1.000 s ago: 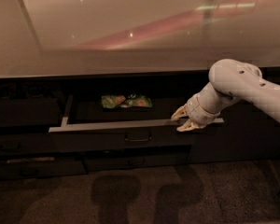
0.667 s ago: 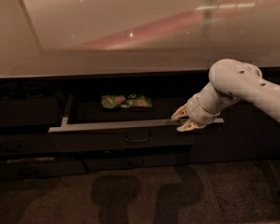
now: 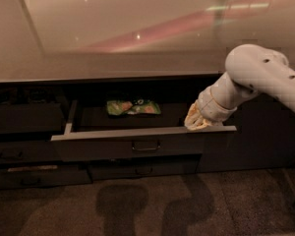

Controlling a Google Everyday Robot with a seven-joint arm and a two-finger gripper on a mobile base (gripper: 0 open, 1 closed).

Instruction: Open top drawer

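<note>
The top drawer (image 3: 108, 149) stands pulled out from under the counter, a wide dark grey front with a pale top rim and a small loop handle (image 3: 146, 145) at its centre. A green snack bag (image 3: 132, 107) lies inside at the back. My gripper (image 3: 196, 123) sits at the right end of the drawer's front rim, on the end of the white arm (image 3: 258, 75) that reaches in from the right.
The glossy counter top (image 3: 113, 38) overhangs the drawers. Narrower dark drawer fronts (image 3: 19, 154) sit to the left and another (image 3: 142, 170) below. A dark cabinet front (image 3: 255, 141) stands to the right. Brown carpet floor (image 3: 152, 205) lies in front.
</note>
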